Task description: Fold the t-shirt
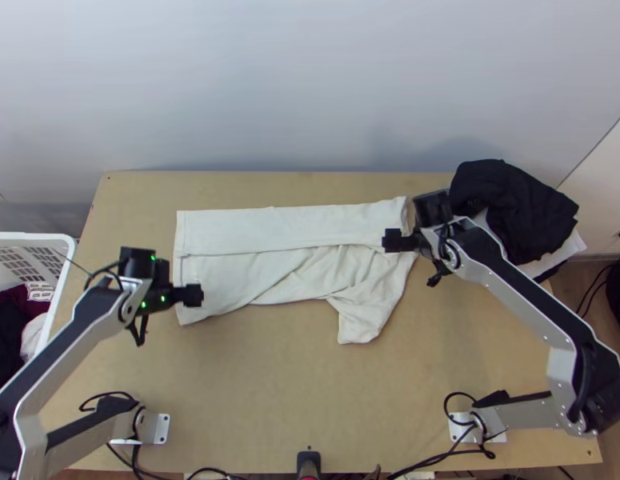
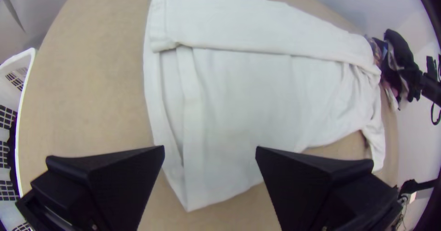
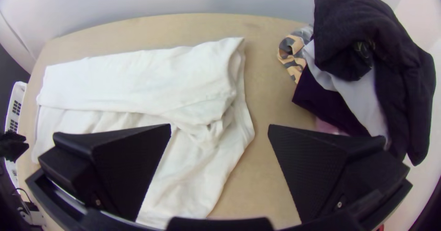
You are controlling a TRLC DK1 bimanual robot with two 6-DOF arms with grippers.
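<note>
One white t-shirt (image 1: 254,276) on the light wooden surface (image 1: 270,384), near the middle and a bit to the left. Lies long from side to side, with one long strip on the far side folded over on top. Mostly flat at the left end, with a straight edge there. Bumpy and wrinkly at the right end, with a floppy bit (image 1: 362,320) poking out to the near side.

Left jaws (image 1: 198,295) spread wide, over the near left corner of the t-shirt. Right jaws (image 1: 389,241) spread wide too, over the right end. Hard to tell how high up.

At the far right, a messy pile: black cloth (image 1: 510,204) on top, with white cloth (image 3: 363,91), dark purple cloth (image 3: 324,98) and tan cloth with dark spots (image 3: 288,52) peeking out from under. At the left, beside the surface, a white basket (image 1: 30,237) with holes in the sides, and dark red (image 1: 12,306) and black clothes (image 1: 4,348) inside. Behind everything, a pale wall (image 1: 310,88).
</note>
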